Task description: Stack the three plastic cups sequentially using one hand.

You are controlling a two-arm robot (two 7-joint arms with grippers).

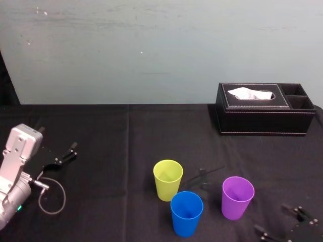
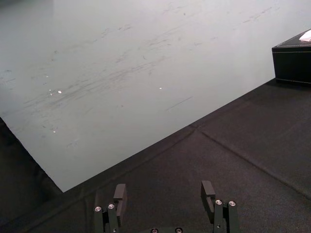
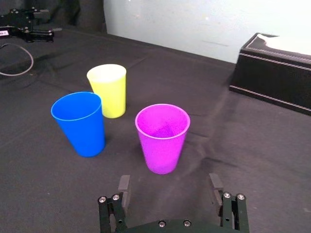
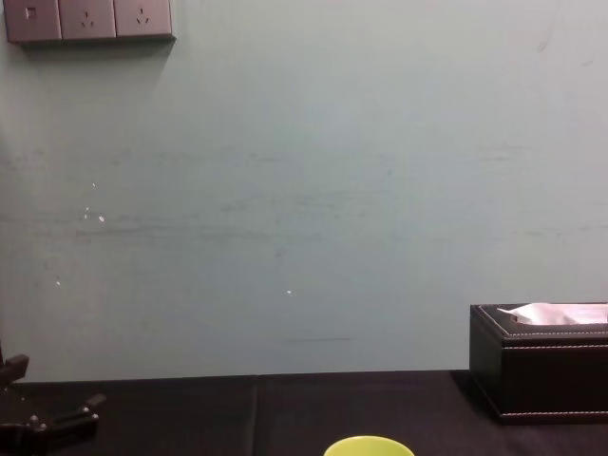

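Largest first: the black-clothed table (image 1: 126,151) runs to the pale wall; taking the head view as a clock face with twelve at the wall, the black tissue box (image 1: 262,108) sits at about two o'clock, well apart from the cups.

The three cups stand upright, mouths up, low on the face near six o'clock; the yellow-green cup (image 1: 167,179) is farthest back; the blue cup (image 1: 186,213) is just beside it at its five o'clock; the purple cup (image 1: 237,197) stands at the blue cup's two o'clock with a clear gap between them; none sits inside another.

The left gripper (image 2: 164,188) rests out at nine o'clock over bare cloth, its jaws spread and holding nothing; a loop of cable lies near it. The right gripper (image 3: 169,180) is at about four o'clock, jaws spread wide and empty, facing the purple cup from just short of it.

By my reading, no part of the stacking is done; the first pick, both nestings and the release are all left.
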